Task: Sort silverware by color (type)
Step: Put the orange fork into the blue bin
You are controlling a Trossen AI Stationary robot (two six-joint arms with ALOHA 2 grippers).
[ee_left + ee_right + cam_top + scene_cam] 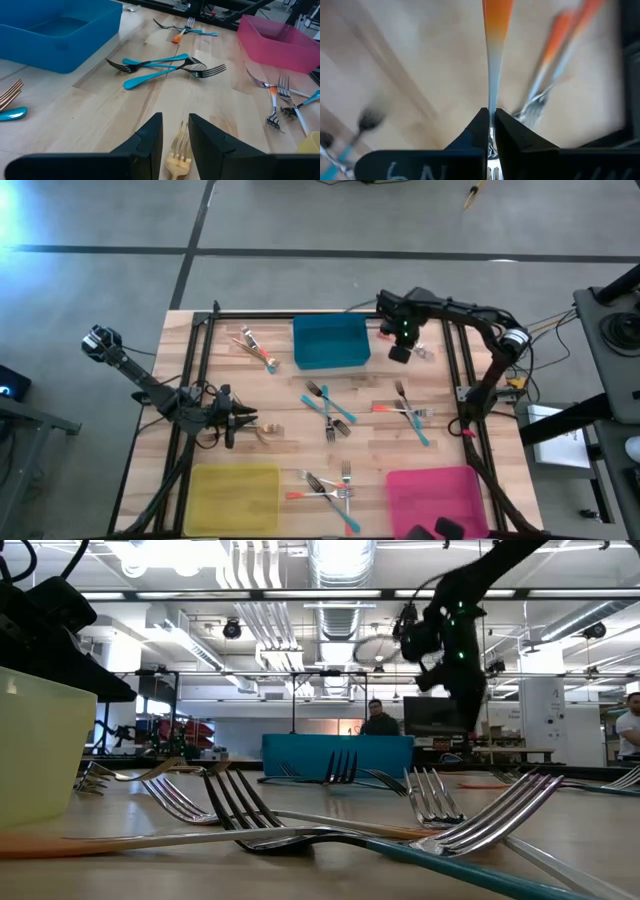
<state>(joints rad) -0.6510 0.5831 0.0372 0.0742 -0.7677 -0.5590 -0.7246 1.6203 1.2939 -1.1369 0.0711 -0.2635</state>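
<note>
My right gripper (399,352) is raised over the far right of the table, beside the blue bin (330,342). It is shut on an orange-handled fork (496,20); it also shows high in the low view (452,650). My left gripper (248,420) is low at the table's left. Its fingers stand part open above the table, short of a gold fork's head (179,150), which lies on the wood; they do not touch it. Teal and orange-handled forks lie in crossed groups at mid-table (328,408), right (410,415), near edge (330,490) and far left (258,345). My right gripper pinches the fork between its two fingers at the thin silver neck (491,95), just above the head. The fingers point down. The fork is lifted clear of the table, and its orange handle sticks out sideways from the fingertips.
A yellow bin (235,498) stands at the near left and a pink bin (435,495) at the near right. Another orange-handled fork (422,353) lies on the table beside my right gripper. A black frame rail (300,315) runs along the far edge.
</note>
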